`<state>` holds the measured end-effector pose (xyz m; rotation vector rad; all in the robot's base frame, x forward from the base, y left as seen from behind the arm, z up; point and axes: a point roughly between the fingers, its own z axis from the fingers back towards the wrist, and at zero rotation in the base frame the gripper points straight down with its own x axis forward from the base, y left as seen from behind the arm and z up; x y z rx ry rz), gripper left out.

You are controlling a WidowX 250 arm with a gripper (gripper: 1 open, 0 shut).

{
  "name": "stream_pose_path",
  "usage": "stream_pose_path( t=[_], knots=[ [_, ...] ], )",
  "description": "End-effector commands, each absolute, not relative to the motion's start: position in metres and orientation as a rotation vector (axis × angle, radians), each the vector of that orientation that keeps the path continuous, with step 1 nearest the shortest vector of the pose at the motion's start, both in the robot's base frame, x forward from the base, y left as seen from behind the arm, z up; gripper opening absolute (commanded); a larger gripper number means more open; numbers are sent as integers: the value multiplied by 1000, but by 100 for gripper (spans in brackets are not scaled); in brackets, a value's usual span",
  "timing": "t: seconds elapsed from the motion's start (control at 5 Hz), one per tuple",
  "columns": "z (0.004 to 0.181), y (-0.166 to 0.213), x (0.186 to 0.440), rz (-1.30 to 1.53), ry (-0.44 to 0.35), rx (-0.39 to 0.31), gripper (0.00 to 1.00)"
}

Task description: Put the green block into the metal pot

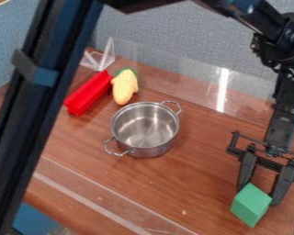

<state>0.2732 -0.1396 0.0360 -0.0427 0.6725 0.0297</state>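
Observation:
The green block (250,206) is a small matte cube at the lower right, just above the wooden table. My gripper (263,190) comes down on it from above, with a black finger on each side of its top, shut on it. The metal pot (146,128) stands upright and empty in the middle of the table, shiny, with two small side handles. It lies to the left of the gripper and a little farther back, well apart from it.
A long red block (87,91) and a yellow rounded object (125,85) lie behind the pot at the back left. A thick dark bar (45,101) crosses the left foreground and hides part of the table. A clear panel (198,78) stands along the back edge.

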Motion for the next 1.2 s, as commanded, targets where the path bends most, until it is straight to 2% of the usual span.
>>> stream_pose_path(
  t=[0.0, 1.0],
  knots=[
    [66, -133, 280, 31, 589, -69, 0],
    [93, -117, 277, 35, 527, -86, 0]
  ],
)
